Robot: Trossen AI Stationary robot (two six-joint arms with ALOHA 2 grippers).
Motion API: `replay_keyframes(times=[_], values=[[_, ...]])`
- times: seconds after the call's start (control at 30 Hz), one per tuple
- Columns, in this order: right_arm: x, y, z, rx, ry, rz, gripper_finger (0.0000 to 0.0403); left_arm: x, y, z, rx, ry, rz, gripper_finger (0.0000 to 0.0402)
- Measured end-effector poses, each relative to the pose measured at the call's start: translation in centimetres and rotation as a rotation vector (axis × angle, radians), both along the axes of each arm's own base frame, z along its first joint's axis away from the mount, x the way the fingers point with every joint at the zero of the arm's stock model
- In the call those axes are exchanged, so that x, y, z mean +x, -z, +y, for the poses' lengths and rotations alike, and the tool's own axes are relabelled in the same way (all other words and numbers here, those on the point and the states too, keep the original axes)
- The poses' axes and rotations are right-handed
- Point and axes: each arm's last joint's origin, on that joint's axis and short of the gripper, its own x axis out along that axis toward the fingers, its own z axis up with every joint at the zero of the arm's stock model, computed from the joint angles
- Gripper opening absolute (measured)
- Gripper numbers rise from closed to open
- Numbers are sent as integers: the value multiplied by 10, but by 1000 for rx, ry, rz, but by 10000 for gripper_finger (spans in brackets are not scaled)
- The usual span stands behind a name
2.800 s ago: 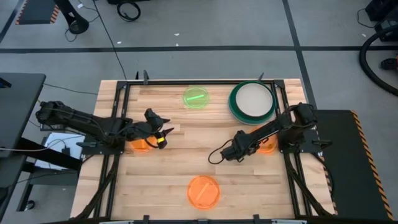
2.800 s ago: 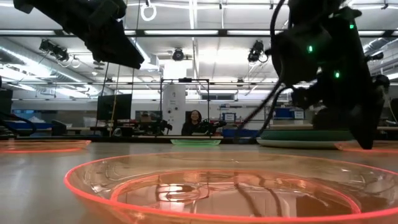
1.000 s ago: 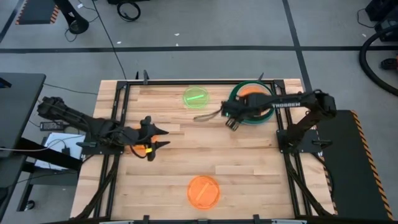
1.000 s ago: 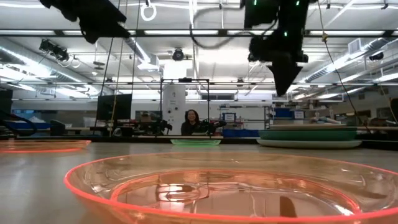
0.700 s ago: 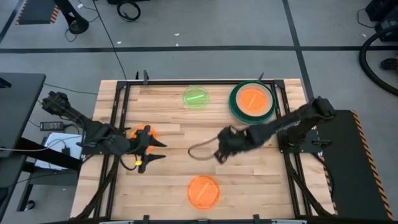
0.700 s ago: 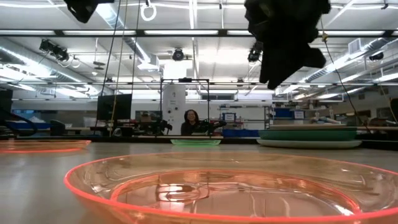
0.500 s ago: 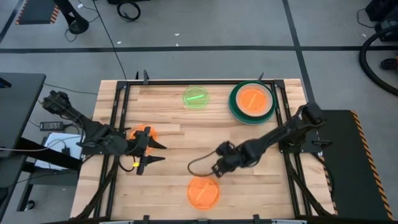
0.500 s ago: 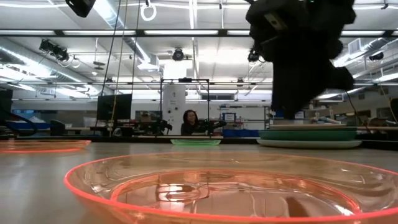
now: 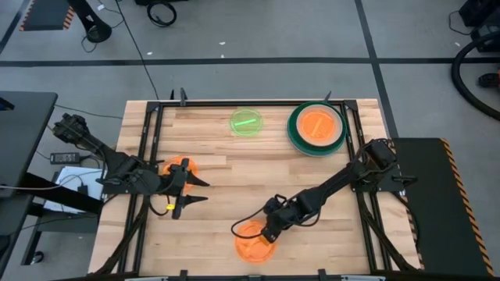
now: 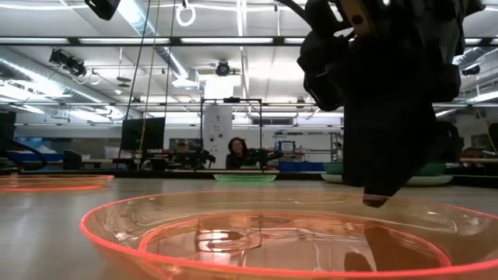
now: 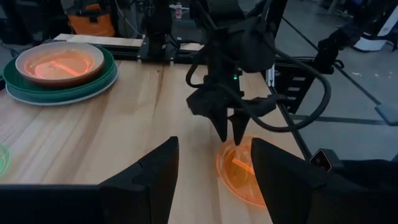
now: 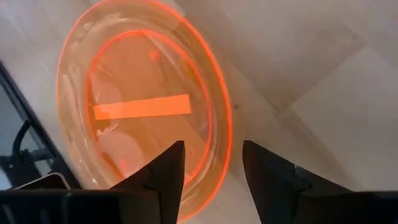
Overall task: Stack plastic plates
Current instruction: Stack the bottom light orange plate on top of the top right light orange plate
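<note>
A workshop with a grey floor and overhead strip lighting is seen around a wooden worktop point(image 9: 226, 187) framed by black rails. A seated person point(image 10: 235, 152) is visible far behind it in the low view.

At the far right corner of the worktop a stack of plates point(image 9: 316, 129) is found: a dark green large plate point(image 11: 37, 91) at the rim, with a red-orange medium plate point(image 9: 317, 125) lying on top and a pale rim seen between them. A neon-green small plate point(image 9: 247, 122) lies alone near the far edge, left of the stack and well apart from it. A translucent orange small plate point(image 9: 255, 240) rests near the front edge, at the middle.

The right arm is stretched low across the worktop, and the right gripper point(image 9: 269, 231) is placed at the far right rim of that orange plate. Its fingers point(image 12: 163, 175) are parted narrowly and straddle the rim; nothing is gripped. The left gripper point(image 9: 193, 191) is held over the left side of the worktop, fingers point(image 11: 146, 180) half open and empty. An orange object point(image 9: 176, 166) is partly seen beneath the left arm; what it is cannot be told.
</note>
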Motion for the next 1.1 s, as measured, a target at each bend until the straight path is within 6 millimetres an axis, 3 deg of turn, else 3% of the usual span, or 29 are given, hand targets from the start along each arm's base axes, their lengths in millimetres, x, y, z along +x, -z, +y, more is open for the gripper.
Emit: replay_keyframes(times=[0.2,0.43,0.57,0.77,0.9,1.0,1.1], values=[[1,-2,3,18,-18,-27,168,0,0,0,-1,0,-2,206],[2,11,8,17,-28,3,142,0,0,0,-4,-1,-1,206],[2,13,6,10,-2,14,103,0,0,0,-5,-1,-3,206],[7,13,-3,16,28,12,13,0,0,0,-4,-1,-3,206],[9,-1,-16,19,5,-11,12,-1,0,-1,-15,0,3,206],[3,-34,-35,-5,10,-41,7,-1,0,-2,-13,10,2,206],[-15,-66,-65,-96,58,-1,6,-2,0,-3,-13,16,-2,206]])
